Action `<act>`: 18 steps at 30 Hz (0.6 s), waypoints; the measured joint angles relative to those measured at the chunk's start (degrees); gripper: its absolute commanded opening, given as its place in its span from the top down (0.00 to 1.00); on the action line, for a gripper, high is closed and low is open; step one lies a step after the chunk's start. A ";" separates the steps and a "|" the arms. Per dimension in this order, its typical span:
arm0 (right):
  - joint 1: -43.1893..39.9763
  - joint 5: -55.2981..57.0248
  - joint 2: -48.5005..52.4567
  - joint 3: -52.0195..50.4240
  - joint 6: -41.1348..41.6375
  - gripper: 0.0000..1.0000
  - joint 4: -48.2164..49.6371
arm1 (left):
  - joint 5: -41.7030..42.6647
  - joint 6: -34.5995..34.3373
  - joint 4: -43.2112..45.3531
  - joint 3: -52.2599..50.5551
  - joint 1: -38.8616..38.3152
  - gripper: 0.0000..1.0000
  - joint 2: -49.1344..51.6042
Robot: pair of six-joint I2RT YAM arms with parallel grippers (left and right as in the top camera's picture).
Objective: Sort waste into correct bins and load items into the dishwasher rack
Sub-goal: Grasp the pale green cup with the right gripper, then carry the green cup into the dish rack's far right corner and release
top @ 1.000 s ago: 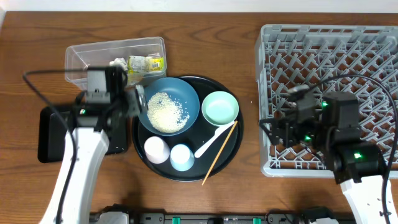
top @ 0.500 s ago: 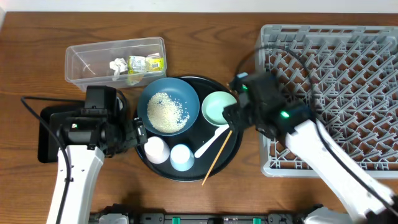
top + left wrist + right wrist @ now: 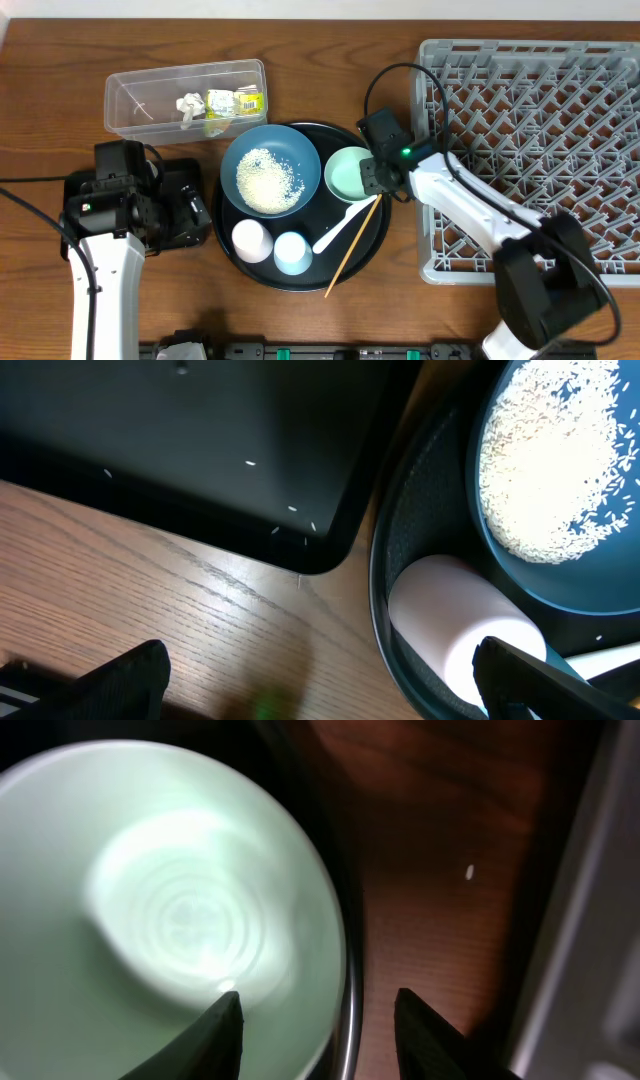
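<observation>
The mint-green bowl [image 3: 350,173] sits on the round black tray next to the blue dish [image 3: 270,170], which holds the rice heap [image 3: 267,180]. My right gripper [image 3: 373,180] is open at the bowl's right rim; in the right wrist view [image 3: 320,1020] one finger is over the bowl [image 3: 170,900] and one is outside it. My left gripper [image 3: 192,212] is open and empty over the table by the shallow black tray [image 3: 200,450], close to the white cup [image 3: 450,620]. The clear tub [image 3: 130,95] holds the tissue wad [image 3: 188,104] and the wrapper [image 3: 235,102].
The round black tray [image 3: 375,235] also carries the pale blue cup [image 3: 292,252], white spoon [image 3: 340,225] and chopstick [image 3: 352,248]. The grey rack [image 3: 535,150] stands at the right, with a strip of bare wood between it and the tray.
My right arm has swung left from the rack to the mint-green bowl's rim. My left arm has pulled back left and down, away from the blue dish, to the black rectangular tray.
</observation>
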 measured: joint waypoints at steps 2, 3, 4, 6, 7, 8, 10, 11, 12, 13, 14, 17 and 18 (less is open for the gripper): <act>0.00 0.35 1.73 0.02 0.96 0.71 0.87 | 0.00 0.00 0.00 0.00 0.00 0.02 0.00; 0.00 0.37 2.43 0.02 1.27 0.78 1.07 | 0.00 0.00 0.02 0.00 0.00 0.02 0.00; 0.00 0.39 2.91 0.02 1.53 0.84 1.16 | 0.00 0.00 0.02 0.00 0.00 0.02 -0.02; 0.02 0.17 3.72 0.02 1.88 0.99 1.40 | 0.00 0.00 0.00 0.00 0.00 0.02 0.00; 0.00 0.28 3.98 0.02 2.29 0.99 1.66 | 0.00 0.00 0.02 0.00 0.02 0.02 0.00; 0.00 -0.04 4.00 0.26 2.69 0.99 1.84 | 0.00 0.00 0.00 0.00 0.00 0.02 -0.02; 0.00 -0.31 3.93 1.01 2.91 0.99 1.81 | 0.00 0.00 0.00 0.00 0.00 0.02 0.00; 0.00 -0.35 3.93 1.20 2.91 0.99 1.77 | 0.00 0.00 0.00 0.00 0.02 0.02 0.00; 0.00 -0.50 3.91 1.29 2.93 0.99 1.70 | 0.02 0.00 0.00 0.00 0.00 0.02 0.00; 0.00 -0.61 3.85 1.31 2.91 0.99 1.66 | 0.00 0.00 0.00 0.00 0.00 0.02 0.00; 0.00 -0.70 3.54 1.49 2.91 0.99 1.25 | 0.00 0.00 0.00 0.00 0.02 0.02 -0.02; -0.20 -0.15 1.20 2.19 1.84 0.99 0.11 | 0.02 0.00 0.00 0.00 0.00 0.02 0.00; -0.46 0.39 -0.37 2.80 0.96 0.99 -0.35 | 0.02 0.00 0.00 0.00 0.00 0.02 -0.02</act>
